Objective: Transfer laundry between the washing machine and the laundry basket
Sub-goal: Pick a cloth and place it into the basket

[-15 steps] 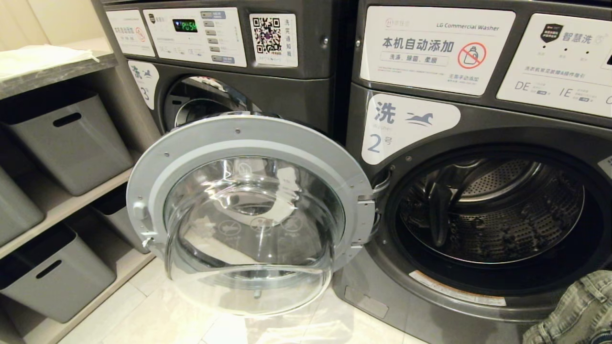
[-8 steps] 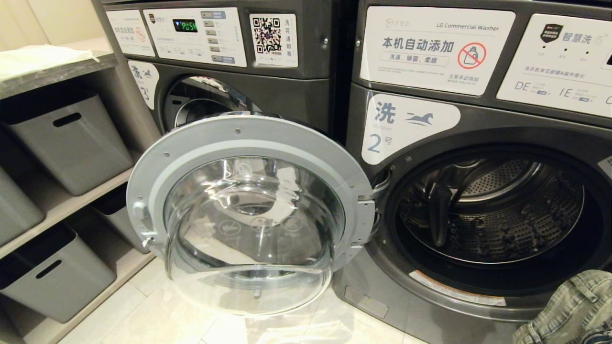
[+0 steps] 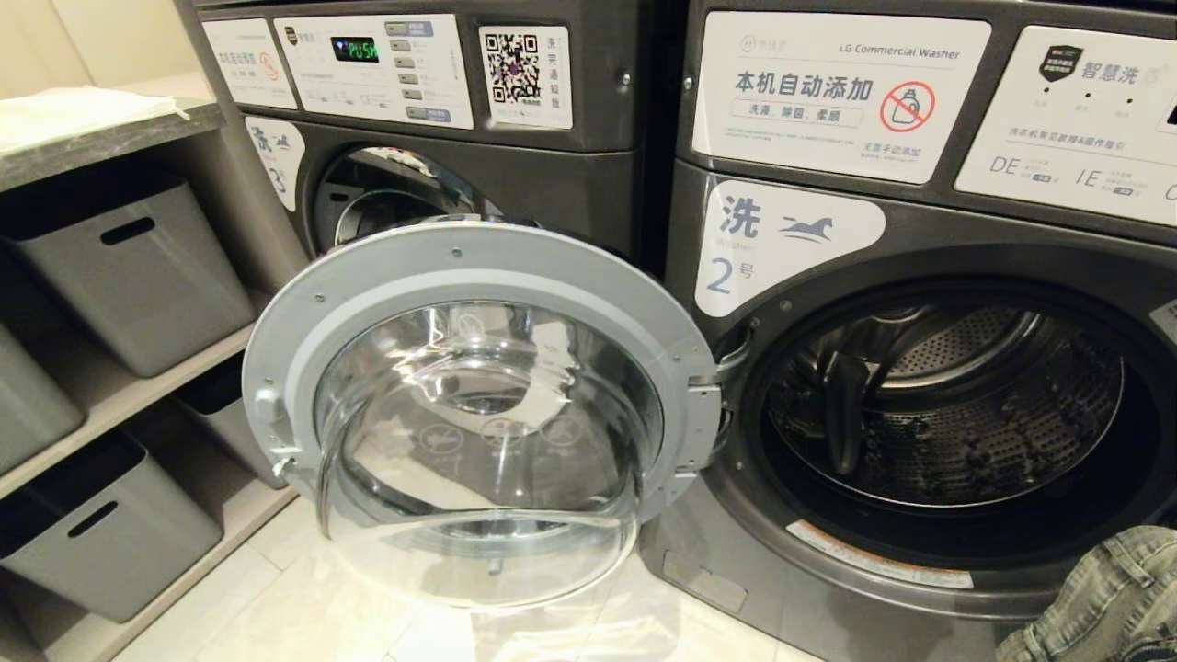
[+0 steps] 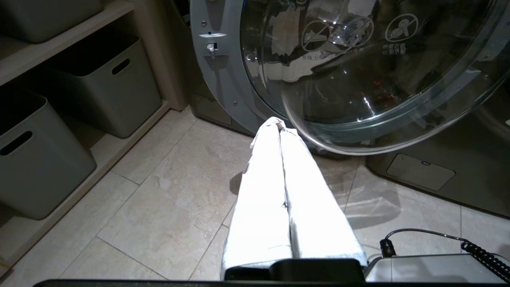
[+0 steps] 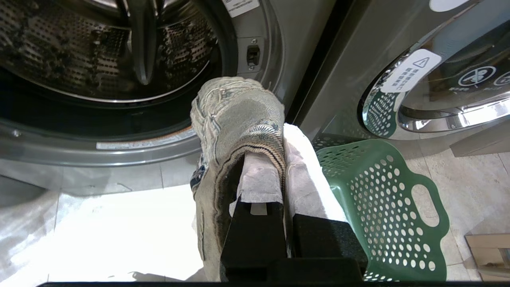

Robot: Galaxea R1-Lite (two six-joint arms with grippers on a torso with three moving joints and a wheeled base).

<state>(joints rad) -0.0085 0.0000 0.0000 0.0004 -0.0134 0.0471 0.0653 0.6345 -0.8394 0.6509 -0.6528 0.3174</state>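
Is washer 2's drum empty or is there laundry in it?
Empty, as far as visible: the perforated steel drum of the dark grey washing machine labelled 2 shows bare metal; its lowest front part is hidden.

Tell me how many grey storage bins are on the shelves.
4 partly visible: upper bin, one cut off at the picture's left edge, one behind the open door, lowest bin. More may be hidden.

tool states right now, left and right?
Left tool: closed, holding nothing, low over the floor beside the open washer door.
Right tool: closed on a grey denim garment, in front of the washer drum.
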